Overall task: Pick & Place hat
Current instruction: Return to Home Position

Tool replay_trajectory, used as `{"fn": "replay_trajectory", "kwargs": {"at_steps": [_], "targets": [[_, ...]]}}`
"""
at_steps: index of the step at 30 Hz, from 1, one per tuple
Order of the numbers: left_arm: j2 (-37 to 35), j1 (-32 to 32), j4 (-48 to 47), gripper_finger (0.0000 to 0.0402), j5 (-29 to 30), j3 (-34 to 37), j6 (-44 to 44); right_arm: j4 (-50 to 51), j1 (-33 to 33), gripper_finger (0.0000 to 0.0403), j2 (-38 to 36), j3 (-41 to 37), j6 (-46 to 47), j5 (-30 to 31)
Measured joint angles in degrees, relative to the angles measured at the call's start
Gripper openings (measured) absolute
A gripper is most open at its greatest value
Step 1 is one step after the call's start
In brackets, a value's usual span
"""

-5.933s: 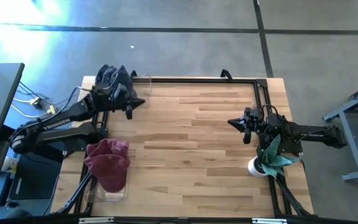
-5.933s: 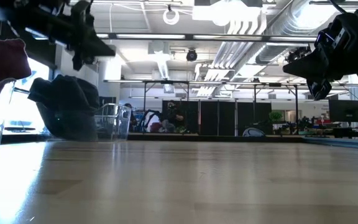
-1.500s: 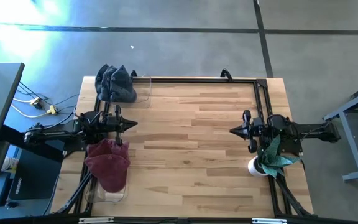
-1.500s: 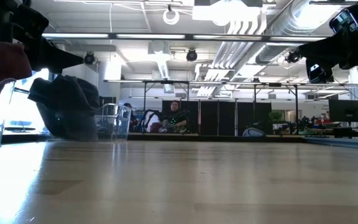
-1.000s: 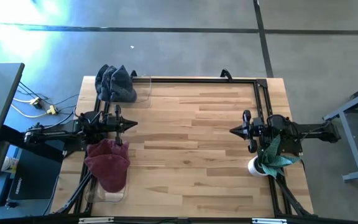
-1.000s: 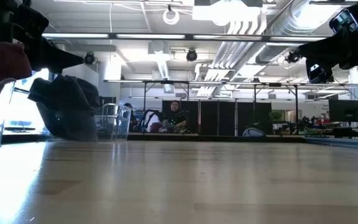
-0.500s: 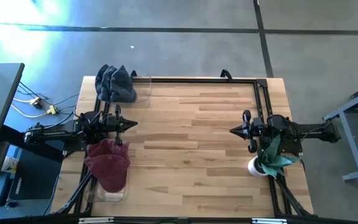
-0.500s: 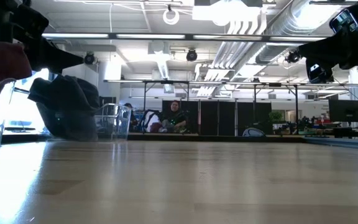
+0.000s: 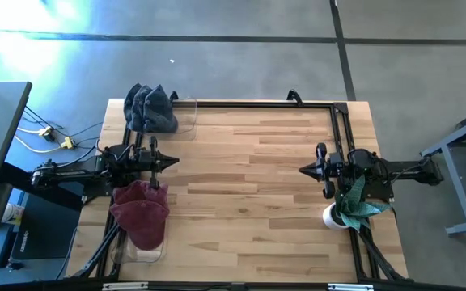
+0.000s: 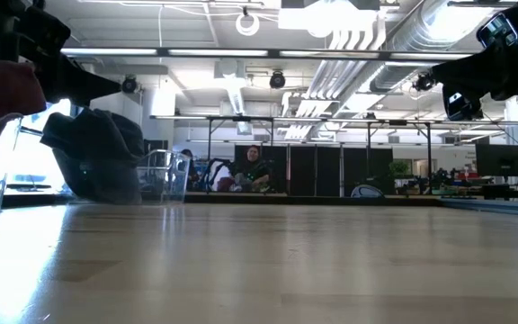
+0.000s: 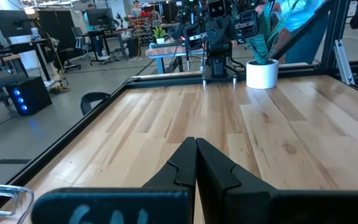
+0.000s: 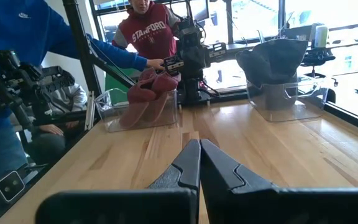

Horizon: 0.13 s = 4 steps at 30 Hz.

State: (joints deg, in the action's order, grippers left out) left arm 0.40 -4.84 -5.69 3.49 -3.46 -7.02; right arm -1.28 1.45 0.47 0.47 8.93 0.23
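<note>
A dark grey hat [image 9: 150,107] sits at the table's far left corner, slumped over the end of a clear box [image 9: 183,115]; the right wrist view shows the grey hat [image 12: 272,59] resting on the box's rim. A maroon hat [image 9: 140,212] is draped over another clear box [image 9: 141,252] at the near left. My left gripper [image 9: 175,161] hovers shut between the two hats, pointing level toward the table's right. My right gripper [image 9: 301,170] hovers shut at the right side, pointing level toward the left. Neither holds anything.
A plant in a white pot [image 9: 336,216] stands beside my right arm at the near right. A black frame [image 9: 257,103] runs along the table's edges. People [image 12: 148,31] stand beyond the table's left side, one reaching a blue sleeve [image 12: 104,56] toward my left arm.
</note>
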Motion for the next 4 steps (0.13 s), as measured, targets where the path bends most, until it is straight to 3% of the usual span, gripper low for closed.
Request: {"fn": "replay_trajectory", "kwargs": {"at_steps": [4], "targets": [[0.0, 0.0, 0.0, 0.0000, 0.0, 0.0, 0.0, 0.0, 0.0, 0.0001, 0.0, 0.0, 0.0, 0.0]]}}
